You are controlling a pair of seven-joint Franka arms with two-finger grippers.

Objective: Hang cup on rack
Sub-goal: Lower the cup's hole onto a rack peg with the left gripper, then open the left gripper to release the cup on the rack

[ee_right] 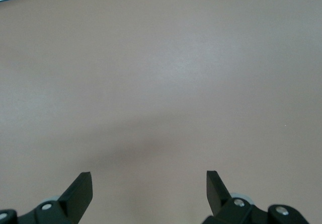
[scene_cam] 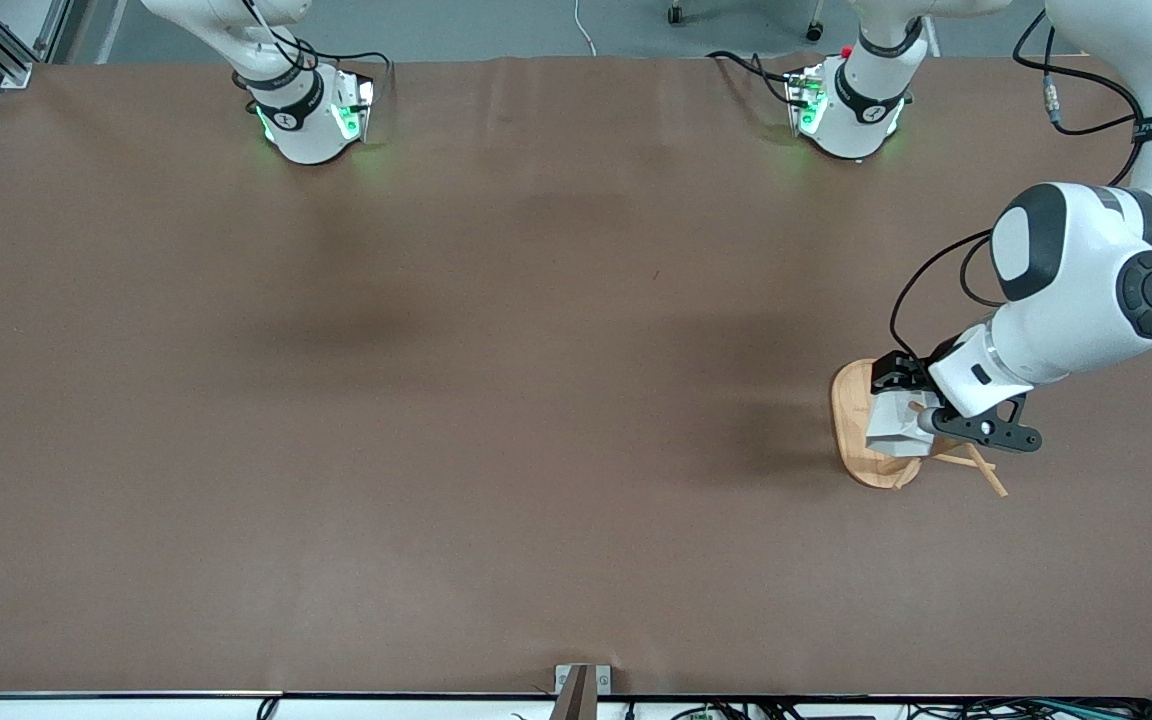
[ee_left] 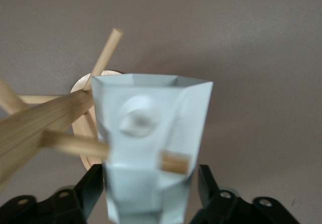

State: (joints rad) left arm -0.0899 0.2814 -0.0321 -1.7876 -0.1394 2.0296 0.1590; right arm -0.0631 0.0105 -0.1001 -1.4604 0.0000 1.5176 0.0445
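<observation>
The white faceted cup (scene_cam: 891, 428) hangs on a peg of the bamboo rack (scene_cam: 851, 420) toward the left arm's end of the table. In the left wrist view a thin peg (ee_left: 75, 142) runs into the cup's (ee_left: 151, 133) blocky handle and its end (ee_left: 174, 162) sticks out past it. My left gripper (scene_cam: 894, 398) is at the cup, and its fingers (ee_left: 95, 183) stand on either side with narrow gaps, open. My right gripper (ee_right: 148, 176) is open and empty over bare table; its hand is out of the front view.
The rack's oval base (ee_left: 80, 85) and other angled pegs (scene_cam: 986, 478) stick out around the cup. The brown table (scene_cam: 536, 400) carries nothing else. A metal bracket (scene_cam: 581, 685) sits at the table edge nearest the front camera.
</observation>
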